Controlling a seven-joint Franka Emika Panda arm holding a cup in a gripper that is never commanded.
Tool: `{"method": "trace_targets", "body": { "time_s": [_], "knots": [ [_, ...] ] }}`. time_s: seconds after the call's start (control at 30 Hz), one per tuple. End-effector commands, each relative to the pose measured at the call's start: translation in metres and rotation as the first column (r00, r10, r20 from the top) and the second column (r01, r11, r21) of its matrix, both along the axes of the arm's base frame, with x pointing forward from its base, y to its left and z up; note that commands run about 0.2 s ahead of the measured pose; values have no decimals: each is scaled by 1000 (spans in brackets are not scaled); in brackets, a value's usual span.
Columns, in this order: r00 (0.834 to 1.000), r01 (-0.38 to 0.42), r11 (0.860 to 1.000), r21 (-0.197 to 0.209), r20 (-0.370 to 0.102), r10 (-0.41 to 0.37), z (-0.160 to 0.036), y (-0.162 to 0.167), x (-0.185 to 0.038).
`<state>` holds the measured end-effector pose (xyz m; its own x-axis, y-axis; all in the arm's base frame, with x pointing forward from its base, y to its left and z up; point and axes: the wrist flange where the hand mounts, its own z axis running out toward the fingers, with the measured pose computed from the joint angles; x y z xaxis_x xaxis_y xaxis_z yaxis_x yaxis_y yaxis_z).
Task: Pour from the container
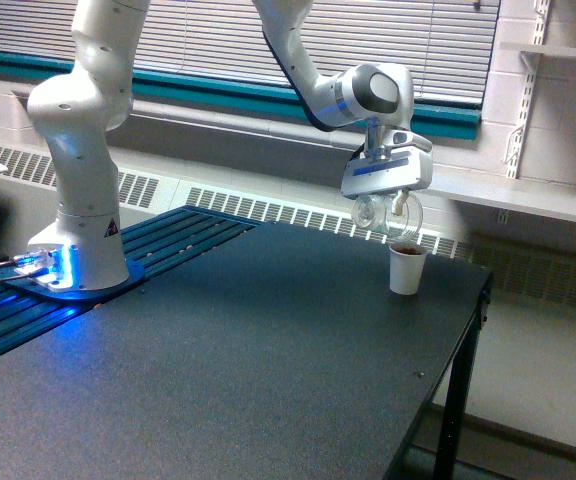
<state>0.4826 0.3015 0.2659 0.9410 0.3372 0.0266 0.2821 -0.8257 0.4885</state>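
Observation:
My gripper (pixel 389 205) is shut on the clear container (pixel 386 214), which hangs tipped over just above the white paper cup (pixel 407 268). The container's walls look nearly see-through now, with almost no brown showing inside. The white cup stands upright on the dark table (pixel 268 350) near its far right corner, and brown granular contents fill it up to the rim. The container's mouth points down and toward the exterior view's right, a short gap above the cup's rim.
The arm's white base (pixel 78 200) stands at the exterior view's left on a blue slatted platform (pixel 158 250). The table's right edge (pixel 468 340) runs close beside the cup. A radiator and window blinds lie behind.

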Motion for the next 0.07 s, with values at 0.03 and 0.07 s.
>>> {"method": "trace_targets", "body": {
  "time_s": [0.03,0.07],
  "knots": [
    [1000,0,1000,22,-2,0,5,-2,1],
    [1000,0,1000,22,-2,0,6,-3,0]
  ]
}}
